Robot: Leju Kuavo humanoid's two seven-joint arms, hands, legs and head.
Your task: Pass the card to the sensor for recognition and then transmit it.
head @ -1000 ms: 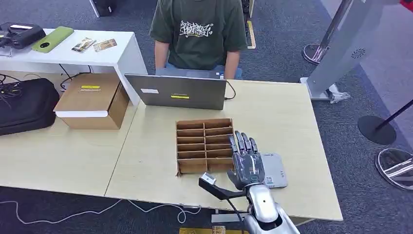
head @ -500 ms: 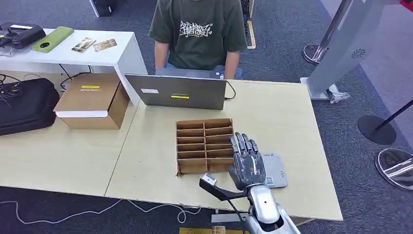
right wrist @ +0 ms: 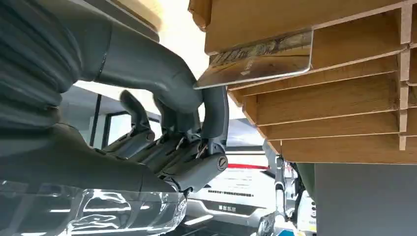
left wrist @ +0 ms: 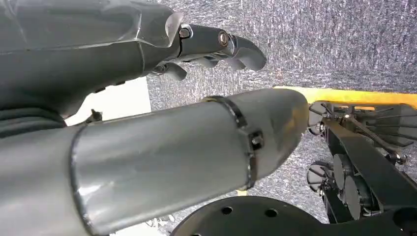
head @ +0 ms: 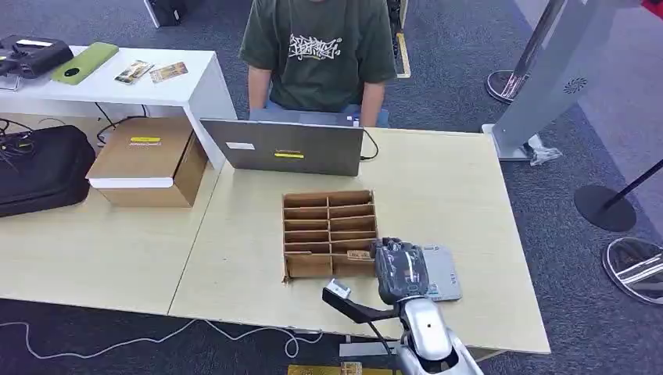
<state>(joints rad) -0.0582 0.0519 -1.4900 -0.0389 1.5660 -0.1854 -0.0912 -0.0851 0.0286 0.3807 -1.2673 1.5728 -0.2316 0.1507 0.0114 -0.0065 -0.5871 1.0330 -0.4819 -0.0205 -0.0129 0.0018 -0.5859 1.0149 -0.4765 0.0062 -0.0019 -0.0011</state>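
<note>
Now the right hand (head: 400, 269) sits at the near right corner of the wooden slotted card rack (head: 328, 233) on the tabletop (head: 453, 187), fingers curled down. From the right wrist camera, thumb and a finger (right wrist: 215, 115) pinch the corner of a card (right wrist: 255, 64) lying partly inside a slot. Just right of the hand lies the grey card reader (head: 442, 272). Beyond the rack stands a laptop (head: 283, 147), a person (head: 317, 55) behind it. The left hand (left wrist: 216, 46) hangs over carpet, fingers loosely curled, holding nothing.
</note>
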